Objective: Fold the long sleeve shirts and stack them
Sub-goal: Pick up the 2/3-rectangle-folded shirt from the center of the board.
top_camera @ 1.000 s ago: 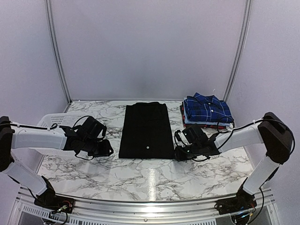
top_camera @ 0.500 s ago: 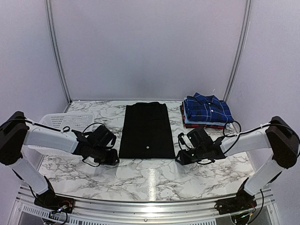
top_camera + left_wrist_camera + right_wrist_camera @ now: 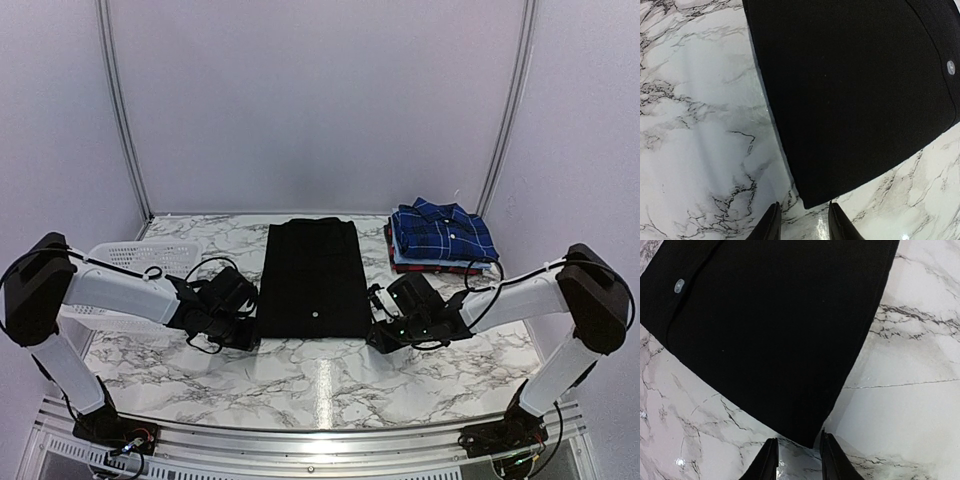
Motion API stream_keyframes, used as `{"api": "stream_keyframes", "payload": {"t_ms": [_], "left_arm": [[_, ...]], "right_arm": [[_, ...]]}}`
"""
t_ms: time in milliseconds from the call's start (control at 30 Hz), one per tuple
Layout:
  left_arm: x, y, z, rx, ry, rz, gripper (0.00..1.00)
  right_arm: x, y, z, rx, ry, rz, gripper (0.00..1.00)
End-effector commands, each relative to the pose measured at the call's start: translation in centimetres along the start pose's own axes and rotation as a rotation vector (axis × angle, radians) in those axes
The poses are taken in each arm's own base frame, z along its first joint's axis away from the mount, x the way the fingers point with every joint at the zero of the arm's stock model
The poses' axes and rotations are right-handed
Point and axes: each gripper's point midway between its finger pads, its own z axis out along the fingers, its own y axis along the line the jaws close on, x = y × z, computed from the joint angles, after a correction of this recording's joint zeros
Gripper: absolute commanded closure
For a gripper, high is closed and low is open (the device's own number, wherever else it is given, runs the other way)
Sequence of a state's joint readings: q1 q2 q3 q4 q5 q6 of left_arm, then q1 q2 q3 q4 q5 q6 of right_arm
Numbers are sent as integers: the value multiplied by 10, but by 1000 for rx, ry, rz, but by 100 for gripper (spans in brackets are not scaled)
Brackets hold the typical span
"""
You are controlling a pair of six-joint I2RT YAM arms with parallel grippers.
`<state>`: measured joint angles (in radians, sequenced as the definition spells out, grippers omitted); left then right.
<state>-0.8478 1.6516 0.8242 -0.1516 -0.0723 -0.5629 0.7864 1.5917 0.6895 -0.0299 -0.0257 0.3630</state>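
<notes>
Your left gripper (image 3: pixel 802 224) holds its jaws parted over bare marble, and the black shirt (image 3: pixel 850 90) has its near-left corner just ahead of the tips. The right gripper (image 3: pixel 797 461) is likewise unclosed at the near-right corner. Only the fingertips show — whether they touch cloth you can't tell. The shirt lies flat in the middle of the table (image 3: pixel 320 385). The folded stack (image 3: pixel 440 235) — blue plaid on top — sits far right. The white basket (image 3: pixel 125 258) is half hidden behind the left arm (image 3: pixel 120 292).

Left hand (image 3: pixel 242 335) and right hand (image 3: pixel 378 338) at near corners of black shirt (image 3: pixel 312 280)
</notes>
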Motion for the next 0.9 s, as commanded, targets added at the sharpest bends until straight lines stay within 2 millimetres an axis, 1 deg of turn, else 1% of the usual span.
{"api": "stream_keyframes", "payload": {"t_ms": [0, 167, 300, 467, 567, 600, 700, 733, 867], "left_arm": [[0, 3, 7, -44, 3, 43, 66], [-4, -2, 11, -45, -1, 71, 69], [-7, -6, 12, -46, -9, 80, 75], [-8, -7, 10, -47, -19, 83, 89], [-8, -11, 7, -40, -24, 90, 98], [-8, -12, 6, -37, -29, 91, 100], [-5, -16, 0, -26, -38, 95, 100], [-3, -18, -3, -19, -40, 95, 100], [11, -27, -15, 9, -39, 105, 100]], "right_arm": [[-7, -4, 3, 43, -17, -24, 72], [-10, -3, 4, 41, -26, -35, 78], [-14, -2, 3, 36, -40, -44, 82], [-18, 1, 2, 31, -49, -54, 99], [-17, 2, -3, 24, -53, -58, 100], [-16, 3, -4, 19, -51, -61, 100], [-12, 2, -10, 15, -50, -60, 100], [-8, 6, -12, -8, -39, -61, 100], [7, 9, -25, -37, -19, -59, 100]]}}
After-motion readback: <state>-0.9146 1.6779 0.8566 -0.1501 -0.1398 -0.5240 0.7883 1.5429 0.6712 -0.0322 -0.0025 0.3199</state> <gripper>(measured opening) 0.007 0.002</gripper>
